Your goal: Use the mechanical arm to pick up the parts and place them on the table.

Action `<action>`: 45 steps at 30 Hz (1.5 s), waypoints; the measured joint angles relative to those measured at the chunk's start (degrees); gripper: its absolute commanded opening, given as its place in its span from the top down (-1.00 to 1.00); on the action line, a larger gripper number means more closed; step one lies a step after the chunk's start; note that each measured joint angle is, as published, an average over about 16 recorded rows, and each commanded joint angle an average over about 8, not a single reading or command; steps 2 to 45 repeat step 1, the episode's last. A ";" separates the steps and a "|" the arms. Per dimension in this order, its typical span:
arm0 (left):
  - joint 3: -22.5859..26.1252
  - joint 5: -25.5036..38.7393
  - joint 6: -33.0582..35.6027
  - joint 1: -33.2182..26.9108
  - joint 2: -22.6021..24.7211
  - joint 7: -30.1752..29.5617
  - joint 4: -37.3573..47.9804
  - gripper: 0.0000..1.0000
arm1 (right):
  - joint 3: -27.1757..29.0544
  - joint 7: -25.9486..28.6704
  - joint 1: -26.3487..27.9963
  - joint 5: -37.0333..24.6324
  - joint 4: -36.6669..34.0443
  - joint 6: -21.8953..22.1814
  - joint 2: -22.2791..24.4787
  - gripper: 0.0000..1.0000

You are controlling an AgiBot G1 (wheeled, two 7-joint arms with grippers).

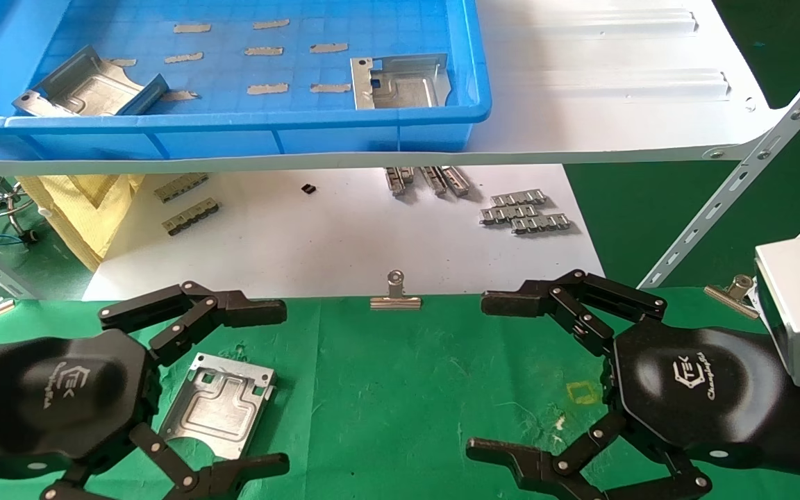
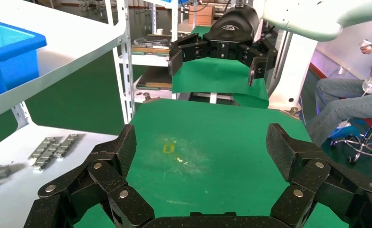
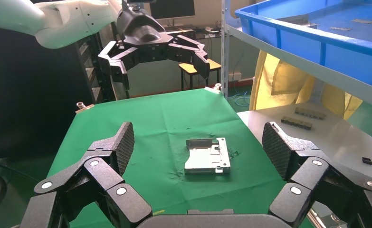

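Observation:
One silvery stamped part (image 1: 219,406) lies flat on the green cloth table (image 1: 407,389), beside my left palm. My left gripper (image 1: 268,389) hovers above it, open and empty. The part also shows in the right wrist view (image 3: 207,156); it is out of sight in the left wrist view. My right gripper (image 1: 494,378) is open and empty above the right side of the cloth, near a yellow square mark (image 1: 584,394). Two more parts (image 1: 87,87) (image 1: 400,82) lie in the blue tray (image 1: 233,125) on the shelf. Each wrist view shows its own open gripper (image 2: 203,152) (image 3: 200,145) and the other gripper facing it.
The white shelf board (image 1: 615,83) carries the tray above the table's far edge, with a slanted bracket (image 1: 733,201) at the right. Silver binder clips (image 1: 395,292) (image 1: 730,292) grip the cloth's far edge. Grey ridged strips (image 1: 525,212) lie on the white surface behind. A person (image 2: 350,104) sits beyond the table.

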 measured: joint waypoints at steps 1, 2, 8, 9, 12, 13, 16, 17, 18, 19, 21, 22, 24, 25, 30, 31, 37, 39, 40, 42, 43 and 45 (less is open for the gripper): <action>0.01 0.01 0.00 -0.01 0.00 0.01 0.03 -1.00 | 0.00 0.00 0.00 0.00 0.00 0.00 0.00 -1.00; 0.01 0.01 0.00 -0.01 0.00 0.01 0.03 -1.00 | 0.00 0.00 0.00 0.00 0.00 0.00 0.00 -1.00; 0.01 0.01 0.00 -0.01 0.00 0.01 0.03 -1.00 | 0.00 0.00 0.00 0.00 0.00 0.00 0.00 -1.00; 0.01 0.01 0.00 -0.01 0.00 0.01 0.03 -1.00 | 0.00 0.00 0.00 0.00 0.00 0.00 0.00 -1.00; 0.01 0.01 0.00 -0.01 0.00 0.01 0.03 -1.00 | 0.00 0.00 0.00 0.00 0.00 0.00 0.00 -1.00; 0.01 0.01 0.00 -0.01 0.00 0.01 0.03 -1.00 | 0.00 0.00 0.00 0.00 0.00 0.00 0.00 -1.00; 0.01 0.01 0.00 -0.01 0.00 0.01 0.03 -1.00 | 0.00 0.00 0.00 0.00 0.00 0.00 0.00 -1.00; 0.01 0.01 0.00 -0.01 0.00 0.01 0.03 -1.00 | 0.00 0.00 0.00 0.00 0.00 0.00 0.00 -1.00; 0.01 0.01 0.00 -0.01 0.00 0.01 0.03 -1.00 | 0.00 0.00 0.00 0.00 0.00 0.00 0.00 -1.00; 0.01 0.01 0.00 -0.01 0.00 0.01 0.03 -1.00 | 0.00 0.00 0.00 0.00 0.00 0.00 0.00 -1.00; 0.01 0.01 0.00 -0.01 0.00 0.01 0.03 -1.00 | 0.00 0.00 0.00 0.00 0.00 0.00 0.00 -1.00; 0.01 0.01 0.00 -0.01 0.00 0.01 0.03 -1.00 | 0.00 0.00 0.00 0.00 0.00 0.00 0.00 -1.00; 0.01 0.01 0.00 -0.01 0.00 0.01 0.03 -1.00 | 0.00 0.00 0.00 0.00 0.00 0.00 0.00 -1.00; 0.01 0.01 0.00 -0.01 0.00 0.01 0.03 -1.00 | 0.00 0.00 0.00 0.00 0.00 0.00 0.00 -1.00; 0.01 0.01 0.00 -0.01 0.00 0.01 0.03 -1.00 | 0.00 0.00 0.00 0.00 0.00 0.00 0.00 -1.00; 0.01 0.01 0.00 -0.01 0.00 0.01 0.03 -1.00 | 0.00 0.00 0.00 0.00 0.00 0.00 0.00 -1.00; 0.01 0.01 0.00 -0.01 0.00 0.01 0.03 -1.00 | 0.00 0.00 0.00 0.00 0.00 0.00 0.00 -1.00; 0.01 0.01 0.00 -0.01 0.00 0.01 0.03 -1.00 | 0.00 0.00 0.00 0.00 0.00 0.00 0.00 -1.00; 0.01 0.01 0.00 -0.01 0.00 0.01 0.03 -1.00 | 0.00 0.00 0.00 0.00 0.00 0.00 0.00 -1.00; 0.01 0.01 0.00 -0.01 0.00 0.01 0.03 -1.00 | 0.00 0.00 0.00 0.00 0.00 0.00 0.00 -1.00; 0.01 0.01 0.00 -0.01 0.00 0.01 0.03 -1.00 | 0.00 0.00 0.00 0.00 0.00 0.00 0.00 -1.00; 0.01 0.01 0.00 -0.01 0.00 0.01 0.03 -1.00 | 0.00 0.00 0.00 0.00 0.00 0.00 0.00 -1.00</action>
